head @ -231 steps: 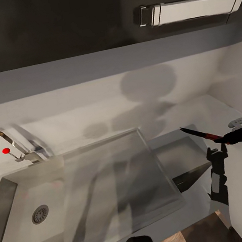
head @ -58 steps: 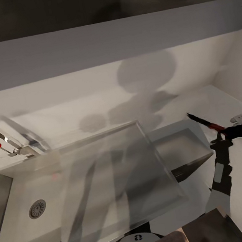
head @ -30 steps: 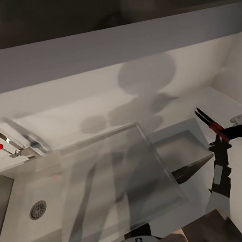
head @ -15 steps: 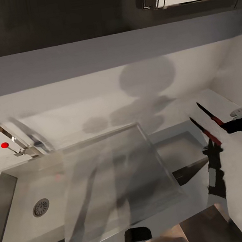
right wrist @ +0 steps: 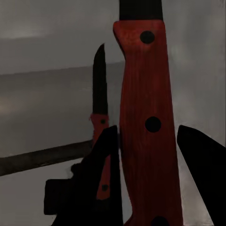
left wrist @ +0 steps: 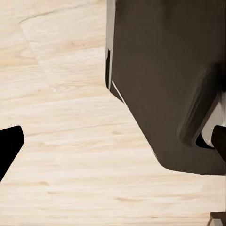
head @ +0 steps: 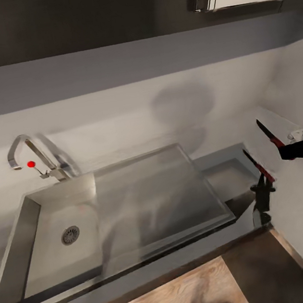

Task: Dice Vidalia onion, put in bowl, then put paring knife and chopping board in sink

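Lifted higher toward the frame's right edge, the small red-handled, dark-bladed paring knife sits clamped in the right gripper, right of the rectangular stainless-steel sink.

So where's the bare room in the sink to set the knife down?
The basin floor is bare around the drain, between the faucet and the near counter edge. The flat drainboard beside it is bare too. It is tighter by the right gripper, shut on the paring knife, where the side wall comes in close.
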Controlling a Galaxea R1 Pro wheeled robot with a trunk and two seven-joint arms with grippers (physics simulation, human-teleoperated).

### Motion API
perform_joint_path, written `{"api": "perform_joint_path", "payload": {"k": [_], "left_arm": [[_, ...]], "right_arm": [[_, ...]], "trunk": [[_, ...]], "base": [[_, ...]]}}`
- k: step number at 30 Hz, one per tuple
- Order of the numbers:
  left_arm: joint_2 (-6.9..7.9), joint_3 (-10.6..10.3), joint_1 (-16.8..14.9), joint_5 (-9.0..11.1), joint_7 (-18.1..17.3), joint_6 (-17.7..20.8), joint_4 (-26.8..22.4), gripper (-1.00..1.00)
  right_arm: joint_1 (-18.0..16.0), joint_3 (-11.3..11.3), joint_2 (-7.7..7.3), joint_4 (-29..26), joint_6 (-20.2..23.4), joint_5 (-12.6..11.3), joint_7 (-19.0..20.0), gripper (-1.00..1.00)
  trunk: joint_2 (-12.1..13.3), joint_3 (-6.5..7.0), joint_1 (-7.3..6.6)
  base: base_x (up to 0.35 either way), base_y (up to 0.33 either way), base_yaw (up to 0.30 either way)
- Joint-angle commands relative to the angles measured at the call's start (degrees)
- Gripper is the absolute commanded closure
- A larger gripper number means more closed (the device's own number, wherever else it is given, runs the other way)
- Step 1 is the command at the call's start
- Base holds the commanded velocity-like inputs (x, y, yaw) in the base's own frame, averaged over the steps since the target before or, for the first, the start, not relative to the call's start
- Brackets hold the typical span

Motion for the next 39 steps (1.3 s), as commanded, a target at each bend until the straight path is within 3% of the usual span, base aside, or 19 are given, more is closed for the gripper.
{"api": "perform_joint_path", "payload": {"k": [1,3,9,21,23,26,31,39], "left_arm": [[-0.05,-0.4,-0.1,0.6,-0.3,-0.5,0.1,-1.00],[-0.09,-0.4,-0.1,0.6,-0.3,-1.5,0.1,-1.00],[-1.09,-0.2,-0.1,0.7,-0.2,-9.3,0.0,-1.00],[-1.24,-0.2,-0.1,0.8,-0.1,-9.9,0.0,-1.00],[-1.13,-0.1,-0.1,1.4,-0.1,-11.0,0.0,-1.00],[-1.18,-0.1,-0.1,1.7,-0.1,-15.6,0.1,-1.00],[-1.11,-0.1,-0.1,1.8,-0.1,-17.1,0.1,-1.00],[-1.10,-0.1,0.0,1.8,-0.1,-17.5,0.1,-1.00]], "right_arm": [[-0.1,-0.2,0.24,-0.4,0.2,0.7,0.2,1.00],[0.0,-0.2,0.44,-0.7,0.2,0.7,-0.1,1.00],[0.0,-0.1,0.70,-4.0,2.4,0.7,-0.3,1.00],[0.0,0.0,0.78,-4.4,2.0,0.4,-0.2,1.00],[-0.1,0.0,0.78,-4.4,1.9,0.4,-0.2,1.00],[-0.1,-0.1,1.11,-5.5,1.8,0.4,-0.2,1.00],[0.0,-0.4,1.08,-7.7,1.8,0.5,-0.2,1.00],[0.0,-4.8,0.96,-8.3,1.8,0.5,-0.1,1.00]], "trunk": [[-0.1,-0.09,0.00],[-0.1,-0.09,0.00],[-0.1,-0.09,0.00],[-0.1,-0.09,0.00],[-0.1,-0.09,0.00],[-0.1,-0.09,0.00],[-0.1,-0.09,0.00],[-0.1,-0.09,0.00]], "base": [[-0.282,0.149,0.000],[-0.283,0.148,0.000],[-0.288,0.146,0.000],[-0.206,0.095,0.000],[-0.003,0.001,0.000],[0.000,0.000,0.000],[0.000,0.000,0.000],[0.000,0.000,0.000]]}}
